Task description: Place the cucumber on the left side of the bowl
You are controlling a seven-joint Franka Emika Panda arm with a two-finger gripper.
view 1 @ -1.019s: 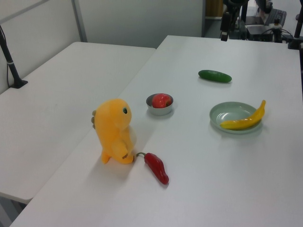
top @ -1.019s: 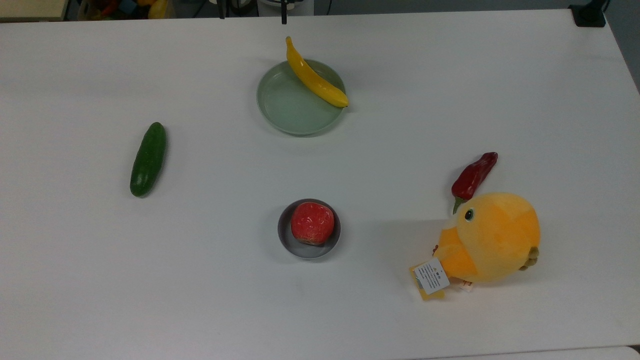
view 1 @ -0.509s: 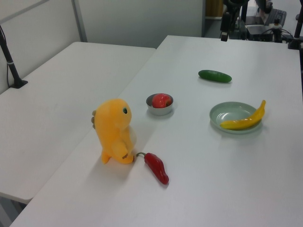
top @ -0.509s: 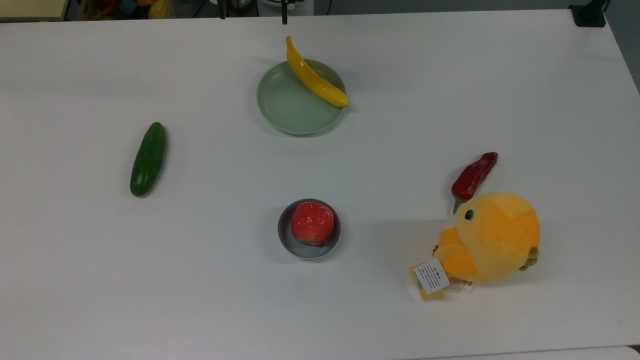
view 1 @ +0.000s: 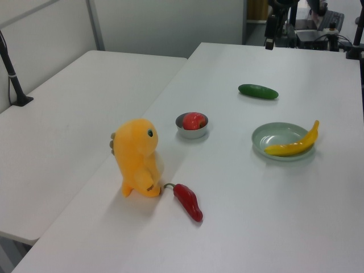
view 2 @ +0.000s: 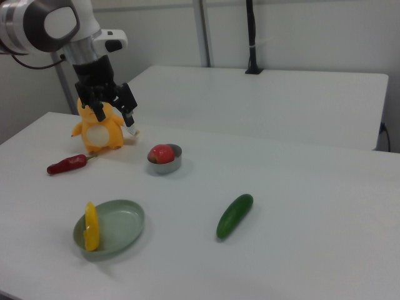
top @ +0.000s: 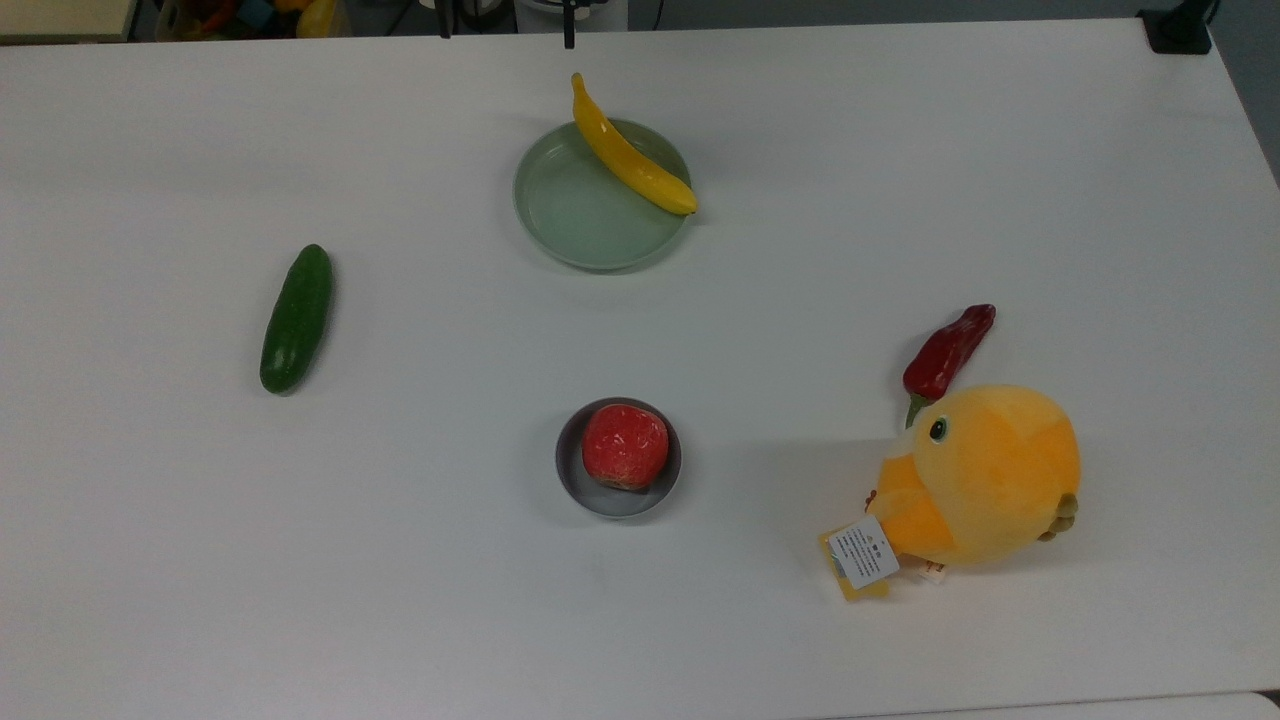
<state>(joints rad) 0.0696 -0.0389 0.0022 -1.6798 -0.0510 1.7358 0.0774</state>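
1 arm, and its hand [view 2: 112, 103] hangs in the right view's upper left, high over the white tabletop [top: 400, 560] in front of the round orange plush toy [view 2: 97, 130]. Fingers look spread, nothing between them.

The smooth dark green cucumber [top: 296, 318] lies alone in the top view's left-centre, flat on the tabletop, untouched. Long axis runs nearly up-down in the top view, top end tipped slightly right. In the right view the cucumber [view 2: 235, 215] sits lower centre, so it lies down and to the right of the hand, well apart, with the small dark grey bowl [view 2: 165, 162] between them.

The bowl [top: 571, 478] is in the top view's lower centre and holds a red round fruit [top: 625, 446]. Target is most likely the bare patch on the top view's left of the bowl; whether the task's left matches the top view's left is a guess.

Open room: plenty around the cucumber, no near neighbour, tabletop edges well away. The pale green shallow plate [top: 560, 220] with the yellow banana [top: 628, 150] sits top centre, the dark red chili pepper [top: 945, 353] at right; both well off the likely path.

Judgement: grasp not yet started; the hand should close across the cucumber's short axis.
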